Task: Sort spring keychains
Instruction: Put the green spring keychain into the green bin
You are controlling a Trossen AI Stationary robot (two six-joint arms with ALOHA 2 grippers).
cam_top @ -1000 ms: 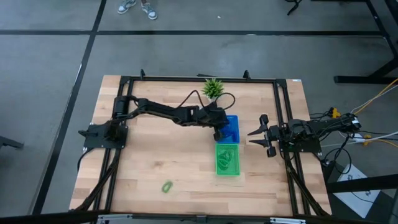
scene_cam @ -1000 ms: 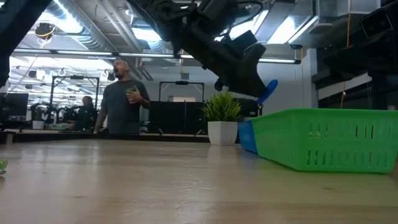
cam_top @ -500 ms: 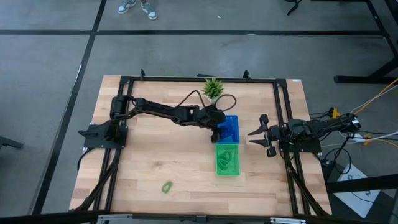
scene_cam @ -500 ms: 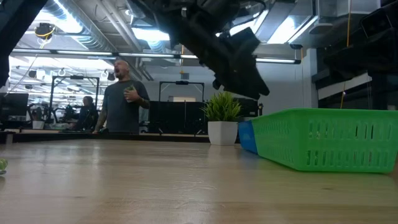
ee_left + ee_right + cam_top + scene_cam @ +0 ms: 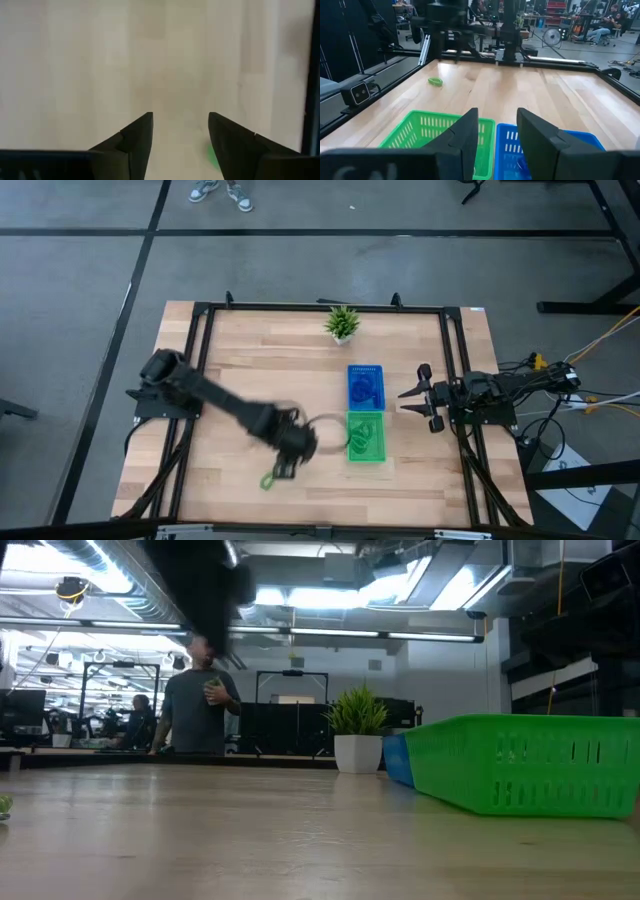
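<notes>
One light green spring keychain (image 5: 268, 479) lies loose on the table near its front edge, also visible in the right wrist view (image 5: 435, 81). My left gripper (image 5: 281, 470) hovers just beside it, blurred. Its fingers (image 5: 180, 117) stand open, and a bit of the green keychain (image 5: 212, 156) shows next to one finger. A blue tray (image 5: 366, 387) holds blue keychains. In front of it, a green tray (image 5: 366, 437) holds green ones. My right gripper (image 5: 412, 394) waits open at the table's right edge, beside the trays.
A small potted plant (image 5: 342, 323) stands at the far edge in the middle. Black frame rails (image 5: 195, 380) run along the table's left, right and far sides. A person (image 5: 200, 700) stands in the room beyond the table.
My left gripper was over the blue tray with a blue keychain at its fingertips. That keychain no longer shows there. The arm has swung fast toward the table's near edge and left, ending beside the loose green keychain.
</notes>
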